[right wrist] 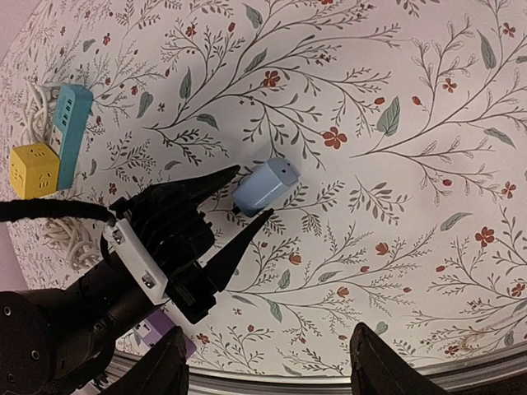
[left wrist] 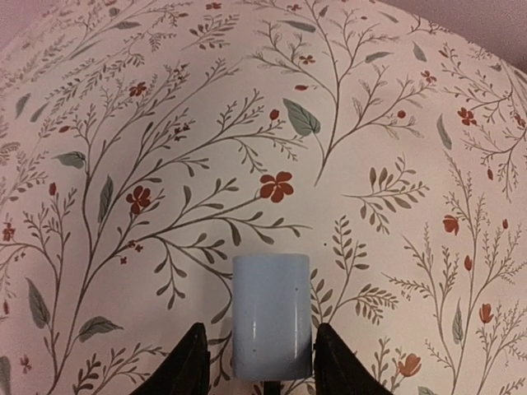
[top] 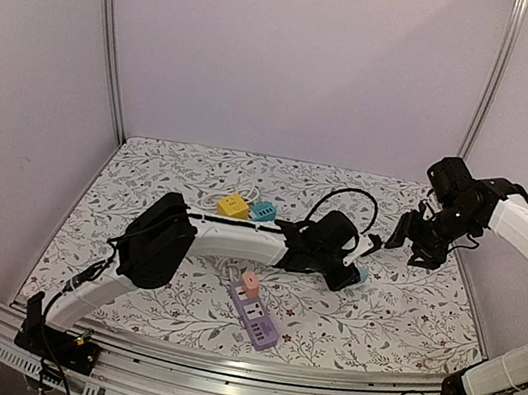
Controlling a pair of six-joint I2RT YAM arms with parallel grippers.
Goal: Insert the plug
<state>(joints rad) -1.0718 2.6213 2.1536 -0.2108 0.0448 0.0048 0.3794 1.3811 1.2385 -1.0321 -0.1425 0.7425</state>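
On the white floral-printed tablecloth (top: 405, 323), the left gripper (right wrist: 252, 194) straddles a small pale-blue cylindrical plug (left wrist: 272, 317).
The right gripper (right wrist: 268, 350) hangs to its right with fingers spread wide, holding nothing. The purple plastic power strip (top: 258, 323) lies near the front edge, well apart from the plug. Whether the left fingers (left wrist: 191, 366) actually pinch the plug I cannot tell.

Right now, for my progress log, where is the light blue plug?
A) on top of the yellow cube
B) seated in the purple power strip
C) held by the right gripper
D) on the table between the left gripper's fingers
D: the light blue plug lies on the table, with the open fingers of the left gripper on either side of it.
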